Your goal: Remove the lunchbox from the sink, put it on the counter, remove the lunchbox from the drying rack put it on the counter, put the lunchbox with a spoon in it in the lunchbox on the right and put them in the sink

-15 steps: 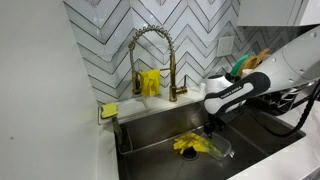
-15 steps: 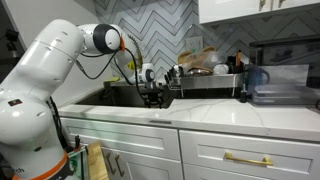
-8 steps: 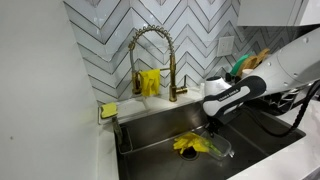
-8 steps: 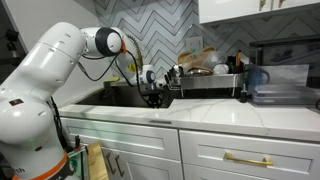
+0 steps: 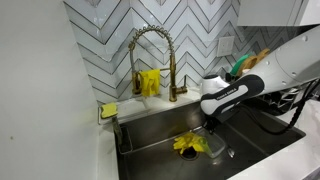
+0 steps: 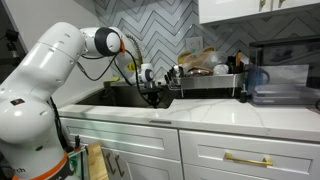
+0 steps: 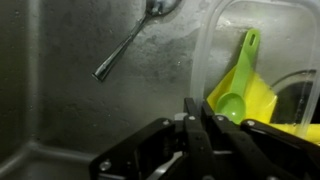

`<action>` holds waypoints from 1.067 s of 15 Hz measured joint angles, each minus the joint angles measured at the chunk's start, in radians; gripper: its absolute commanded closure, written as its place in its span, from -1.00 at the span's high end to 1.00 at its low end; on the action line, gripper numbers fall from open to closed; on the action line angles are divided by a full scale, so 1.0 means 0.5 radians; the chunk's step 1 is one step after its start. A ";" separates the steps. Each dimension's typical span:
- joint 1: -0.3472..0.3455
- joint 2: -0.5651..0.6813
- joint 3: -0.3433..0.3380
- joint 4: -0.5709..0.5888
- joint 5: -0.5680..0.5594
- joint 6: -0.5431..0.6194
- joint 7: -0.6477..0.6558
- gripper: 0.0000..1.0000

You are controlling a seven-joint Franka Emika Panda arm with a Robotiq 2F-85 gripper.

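Observation:
A clear plastic lunchbox point(image 5: 207, 147) lies at the bottom of the steel sink point(image 5: 150, 135), holding a green spoon point(image 7: 240, 75) with a yellow rubber glove beside it. My gripper point(image 5: 211, 127) reaches down into the basin from the white arm. In the wrist view the gripper point(image 7: 197, 115) has its black fingers point(image 7: 190, 125) pressed together on the lunchbox's clear wall point(image 7: 213, 40). From across the counter point(image 6: 200, 115) the arm and gripper point(image 6: 152, 97) show above the sink edge. The drying rack point(image 6: 205, 82) stands crowded beside the sink; I cannot make out a lunchbox in it.
A brass spring-neck faucet point(image 5: 150, 45) stands behind the basin. A loose metal spoon point(image 7: 130, 40) lies on the sink floor. A yellow sponge point(image 5: 108, 110) sits at the sink corner. Clear containers point(image 6: 280, 85) stand on the counter past the rack.
The jaws have closed from wide open onto the lunchbox's wall. The arm has barely moved.

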 measured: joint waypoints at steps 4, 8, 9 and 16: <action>0.030 -0.108 0.021 0.009 0.002 -0.185 0.004 -0.96; 0.041 -0.311 0.065 0.008 0.007 -0.514 0.022 -0.96; 0.041 -0.368 0.072 0.008 0.007 -0.613 0.026 -0.96; -0.008 -0.779 0.074 -0.069 0.002 -1.025 0.082 -0.86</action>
